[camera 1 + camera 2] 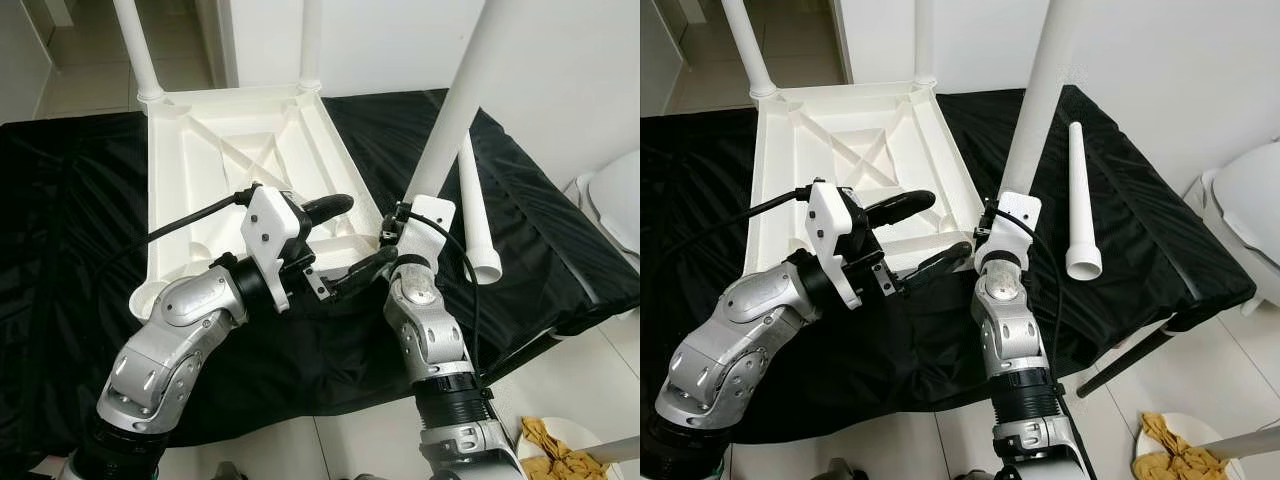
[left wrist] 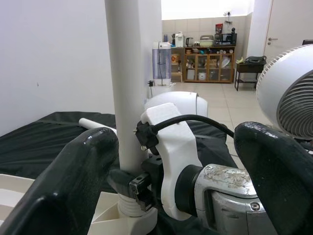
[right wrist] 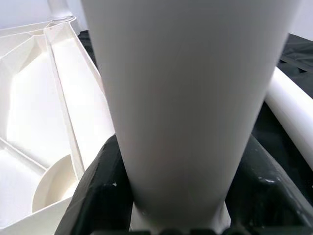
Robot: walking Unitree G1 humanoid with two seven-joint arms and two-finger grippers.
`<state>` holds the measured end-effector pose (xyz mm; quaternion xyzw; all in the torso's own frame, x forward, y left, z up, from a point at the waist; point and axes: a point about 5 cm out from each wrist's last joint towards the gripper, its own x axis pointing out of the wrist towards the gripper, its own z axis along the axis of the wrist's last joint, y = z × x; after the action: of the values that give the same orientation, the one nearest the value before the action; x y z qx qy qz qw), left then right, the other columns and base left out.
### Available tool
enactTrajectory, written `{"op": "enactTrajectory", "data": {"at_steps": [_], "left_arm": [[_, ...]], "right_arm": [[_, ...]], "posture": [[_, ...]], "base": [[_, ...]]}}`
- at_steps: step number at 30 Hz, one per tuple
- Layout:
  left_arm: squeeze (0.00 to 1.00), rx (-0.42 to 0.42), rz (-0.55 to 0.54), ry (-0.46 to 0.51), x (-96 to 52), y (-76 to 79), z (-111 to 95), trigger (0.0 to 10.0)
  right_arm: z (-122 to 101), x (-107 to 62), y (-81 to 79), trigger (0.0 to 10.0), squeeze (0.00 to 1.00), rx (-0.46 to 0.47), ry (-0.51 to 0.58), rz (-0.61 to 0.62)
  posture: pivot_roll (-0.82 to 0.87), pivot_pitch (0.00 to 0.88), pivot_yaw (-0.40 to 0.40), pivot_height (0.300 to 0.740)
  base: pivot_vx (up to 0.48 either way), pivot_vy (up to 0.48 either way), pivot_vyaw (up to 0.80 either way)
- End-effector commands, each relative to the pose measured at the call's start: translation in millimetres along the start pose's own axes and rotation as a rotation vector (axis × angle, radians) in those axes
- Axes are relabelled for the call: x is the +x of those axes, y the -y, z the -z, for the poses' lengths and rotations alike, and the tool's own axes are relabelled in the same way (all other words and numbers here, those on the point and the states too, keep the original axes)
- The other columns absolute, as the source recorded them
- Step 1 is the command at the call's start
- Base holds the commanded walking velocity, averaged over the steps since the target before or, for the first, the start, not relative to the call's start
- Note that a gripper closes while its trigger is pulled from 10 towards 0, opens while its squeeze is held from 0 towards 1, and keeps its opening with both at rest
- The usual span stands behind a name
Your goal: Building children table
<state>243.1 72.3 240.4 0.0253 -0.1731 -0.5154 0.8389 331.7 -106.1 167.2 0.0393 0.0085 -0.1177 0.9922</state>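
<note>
The white table top (image 1: 215, 150) lies upside down on a black cloth (image 1: 70, 230). Two white legs (image 1: 135, 45) stand in its far corners. A third leg (image 1: 460, 95) stands upright in the near right corner socket, and my right gripper (image 3: 181, 205) is shut on its base, one black finger (image 3: 100, 191) on each side. My left gripper (image 1: 345, 238) hovers open just left of that corner, its fingers (image 2: 68, 181) spread and pointing at the leg (image 2: 129, 83) and the right wrist. A fourth leg (image 1: 1080, 200) lies loose on the cloth to the right.
The cloth-covered surface ends close in front of me and at the right, with tiled floor below. A white round fan (image 1: 615, 200) stands at the right edge. A plate of yellow scraps (image 1: 560, 455) sits on the floor. A white wall rises behind.
</note>
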Motion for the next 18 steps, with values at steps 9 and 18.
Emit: {"op": "enactTrajectory", "data": {"at_steps": [9, 18], "left_arm": [[0.0, 0.003, 0.016, 0.001, 1.5, 3.6, 0.3, 10.0], [0.0, 0.004, 0.022, 0.001, 1.7, 3.9, 0.5, 10.0]], "right_arm": [[30.7, -3.2, 6.9, 10.0, 0.0, 0.018, -0.146, 0.062], [32.6, -3.2, 9.4, 10.0, 0.86, 0.045, -0.155, 0.077]], "posture": [[-0.03, 0.074, -0.028, 0.74], [-0.03, 0.07, -0.026, 0.74]], "base": [[0.0, 0.0, 0.0], [0.0, 0.0, 0.0]]}}
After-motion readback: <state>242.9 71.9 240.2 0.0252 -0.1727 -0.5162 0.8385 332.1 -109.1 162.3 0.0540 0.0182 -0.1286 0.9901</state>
